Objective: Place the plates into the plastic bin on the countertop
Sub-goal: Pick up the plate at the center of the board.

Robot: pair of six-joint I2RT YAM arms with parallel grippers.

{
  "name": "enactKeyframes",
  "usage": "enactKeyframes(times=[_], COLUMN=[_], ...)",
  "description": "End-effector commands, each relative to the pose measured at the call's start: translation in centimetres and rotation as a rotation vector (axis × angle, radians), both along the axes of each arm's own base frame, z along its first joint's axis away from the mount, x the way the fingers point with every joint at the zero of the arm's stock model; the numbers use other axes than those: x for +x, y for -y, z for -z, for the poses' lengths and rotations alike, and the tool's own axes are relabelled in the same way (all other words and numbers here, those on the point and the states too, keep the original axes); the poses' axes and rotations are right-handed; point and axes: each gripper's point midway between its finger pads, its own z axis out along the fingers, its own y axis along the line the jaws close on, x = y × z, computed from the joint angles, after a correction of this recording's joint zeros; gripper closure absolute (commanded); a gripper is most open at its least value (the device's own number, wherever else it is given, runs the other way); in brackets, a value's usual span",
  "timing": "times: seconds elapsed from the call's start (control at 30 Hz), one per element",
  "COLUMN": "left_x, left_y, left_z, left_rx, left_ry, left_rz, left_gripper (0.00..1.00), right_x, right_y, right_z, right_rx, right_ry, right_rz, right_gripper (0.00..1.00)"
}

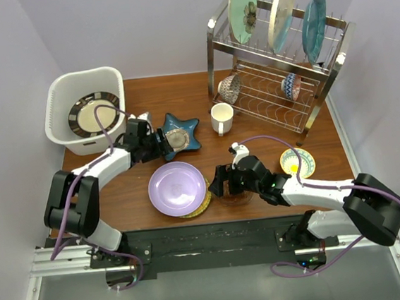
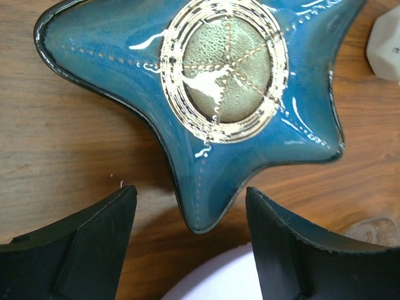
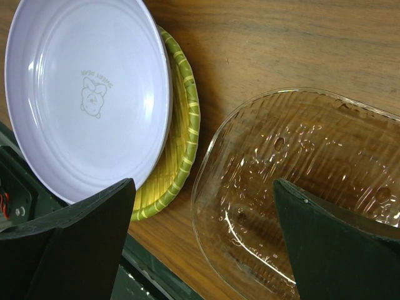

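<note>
The blue star-shaped dish point(image 1: 182, 132) point(image 2: 219, 94) lies flat on the countertop point(image 1: 159, 97). My left gripper point(image 1: 163, 145) point(image 2: 190, 212) is open, with one arm of the star between its fingers and a gap on each side. A lavender plate point(image 1: 177, 188) point(image 3: 87, 94) rests on a yellow-green woven plate point(image 1: 205, 200) point(image 3: 181, 131) near the front edge. My right gripper point(image 1: 221, 183) point(image 3: 203, 206) hangs open over the left end of a clear glass dish point(image 3: 300, 187). The white plastic bin point(image 1: 58, 89) at back left holds a black-rimmed cream plate point(image 1: 86, 113).
A steel wire rack point(image 1: 280, 100) at back right holds a pale green plate point(image 1: 242, 0), a cream plate point(image 1: 280, 14) and a blue plate point(image 1: 313, 24) upright, with two bowls below. A white mug point(image 1: 221, 117) stands beside the star. A small yellow-patterned bowl point(image 1: 297, 162) sits behind my right arm.
</note>
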Motion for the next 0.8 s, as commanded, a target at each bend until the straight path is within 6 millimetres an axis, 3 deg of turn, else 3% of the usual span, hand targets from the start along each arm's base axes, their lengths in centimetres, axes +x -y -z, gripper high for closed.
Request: enactKeyframes(times=[0.0,0.17,0.37,0.67,0.77], left_x=[1.4,1.6,1.5,1.5,1.7], left_y=[0.4,0.4,0.5,-0.7,-0.8], left_z=[0.7,2.1,3.7,3.7,3.6], left_rx=[-0.014,-0.006,-0.007,0.071,0.075], left_ry=[0.026,0.002,-0.028,-0.031,-0.028], left_rz=[-0.035,-0.041,-0.040,-0.046,-0.053], left_gripper=[0.27,0.30,0.44,0.80,0.97], right_x=[0.6,0.5,0.6,0.5,0.5], right_y=[-0.9,-0.7,-0.7,-0.7,-0.8], right_z=[-1.1,-1.1,-1.2,-1.2,-1.1], right_rx=[0.039,0.037,0.035,0.036,0.036], right_ry=[0.029,0.029,0.032,0.030,0.028], right_rz=[0.000,0.001,0.005,0.003,0.001], right_gripper=[0.05,0.05,0.05,0.05,0.05])
